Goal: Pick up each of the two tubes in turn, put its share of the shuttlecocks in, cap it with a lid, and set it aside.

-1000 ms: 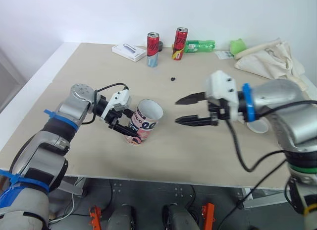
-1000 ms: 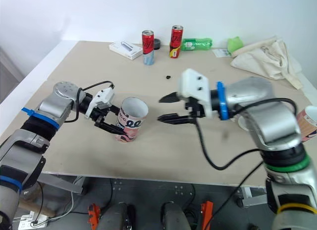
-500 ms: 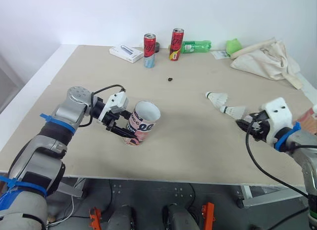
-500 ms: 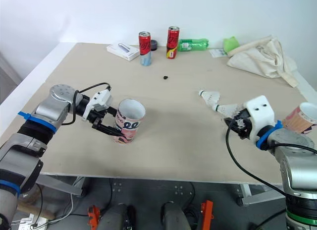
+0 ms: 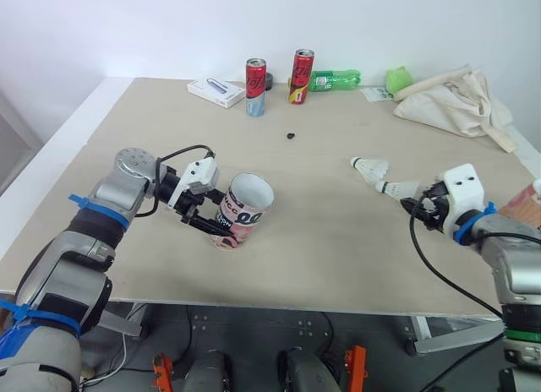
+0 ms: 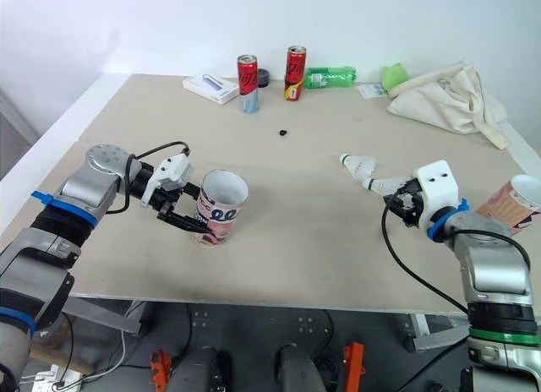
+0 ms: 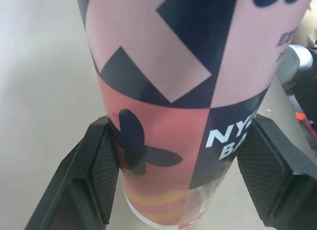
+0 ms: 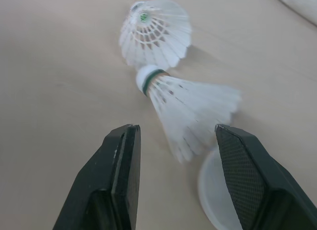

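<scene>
Pink-and-black tube [image 5: 245,202] stands upright near the front edge of the surface [image 5: 338,248], left of centre, clenched low down by the left pincer [image 7: 183,170]. The right pincer [image 8: 178,141] is released, its jaws spread just short of the nearer shuttlecock [image 8: 190,108], which lies right of centre close against a second shuttlecock [image 8: 156,29]. Recommendation: advance until the feather skirt sits between the jaws, close gently towards the cork, and avoid dragging the lid [image 8: 218,190] just beside it.

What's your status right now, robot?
Left end effector shut on tube, uncapped. Right end effector open, aimed at nearer shuttlecock. White lid close beside its feathers, could get nudged.
</scene>
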